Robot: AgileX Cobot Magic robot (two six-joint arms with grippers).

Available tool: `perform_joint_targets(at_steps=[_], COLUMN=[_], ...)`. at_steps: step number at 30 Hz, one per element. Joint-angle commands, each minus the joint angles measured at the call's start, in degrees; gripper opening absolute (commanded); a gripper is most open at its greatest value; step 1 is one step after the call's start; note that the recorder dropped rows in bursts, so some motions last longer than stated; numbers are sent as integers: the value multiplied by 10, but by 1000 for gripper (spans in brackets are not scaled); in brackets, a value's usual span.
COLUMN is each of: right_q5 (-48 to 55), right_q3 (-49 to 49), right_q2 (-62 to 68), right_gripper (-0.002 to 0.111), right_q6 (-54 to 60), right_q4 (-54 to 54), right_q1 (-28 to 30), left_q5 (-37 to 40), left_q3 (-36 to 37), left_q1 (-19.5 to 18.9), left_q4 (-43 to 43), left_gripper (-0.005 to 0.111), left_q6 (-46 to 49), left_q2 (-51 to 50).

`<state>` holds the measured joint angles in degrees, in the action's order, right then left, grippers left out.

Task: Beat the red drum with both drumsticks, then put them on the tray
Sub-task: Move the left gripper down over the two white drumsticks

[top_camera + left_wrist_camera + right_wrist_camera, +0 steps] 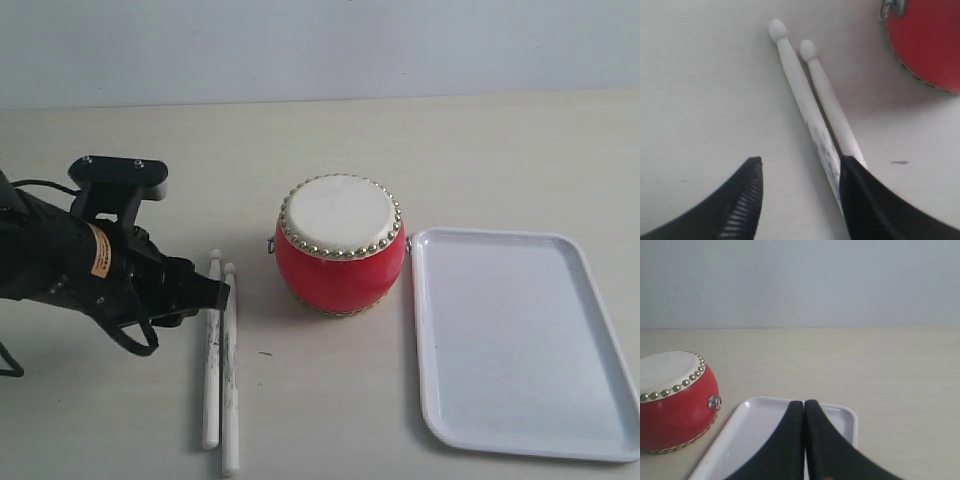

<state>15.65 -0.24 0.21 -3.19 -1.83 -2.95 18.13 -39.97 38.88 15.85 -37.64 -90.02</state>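
Observation:
The red drum (340,248) stands mid-table, its cream skin facing up. Two white drumsticks (220,360) lie side by side on the table to its left. My left gripper (208,296) is low over their upper part, and it is open (800,160). The scuffed stick (812,125) runs between its fingers, close against one finger (865,200), and the other stick (832,107) passes under that finger. The white tray (520,340) lies right of the drum with nothing on it. My right gripper (804,404) is shut on nothing, short of the tray's (747,435) near end; the exterior view does not show it.
The drum (672,400) has a small metal ring (714,402) on the side facing the tray. A pale wall rises behind the beige table (450,150). The left arm's black body and cables (60,265) fill the left edge.

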Motion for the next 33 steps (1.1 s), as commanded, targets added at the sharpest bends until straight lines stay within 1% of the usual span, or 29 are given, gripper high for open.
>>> perform_joint_targets(at_steps=[1, 3, 6, 9, 11, 16, 19, 27, 30, 33], right_q5=[-6, -6, -6, -6, -6, -6, -6, -6, -6, -6], right_q3=[2, 2, 2, 2, 2, 2, 2, 2, 2, 2], right_q2=[-2, -2, -2, -2, -2, -2, -2, -2, -2, -2], right_gripper=[0, 0, 0, 0, 0, 0, 0, 0, 0, 0], right_q6=[1, 1, 1, 1, 1, 1, 1, 1, 1, 1], right_q4=[0, 0, 0, 0, 0, 0, 0, 0, 0, 0], right_q1=[3, 3, 3, 3, 3, 3, 3, 3, 3, 3], left_q5=[-35, -50, -66, -85, -85, -85, -86, -98, -98, -98], left_q3=[32, 44, 44, 44, 44, 41, 36, 31, 31, 31], left_q1=[-1, 1, 1, 12, 17, 17, 23, 23, 23, 25], left_q4=[-33, -40, -44, -50, -50, -51, -60, -62, -62, -62], left_gripper=[47, 47, 47, 47, 47, 47, 47, 47, 43, 37], left_q6=[-7, -7, -18, -18, -18, -19, -19, -19, -20, -20], left_q2=[0, 0, 0, -7, -19, -47, -53, -56, -67, -81])
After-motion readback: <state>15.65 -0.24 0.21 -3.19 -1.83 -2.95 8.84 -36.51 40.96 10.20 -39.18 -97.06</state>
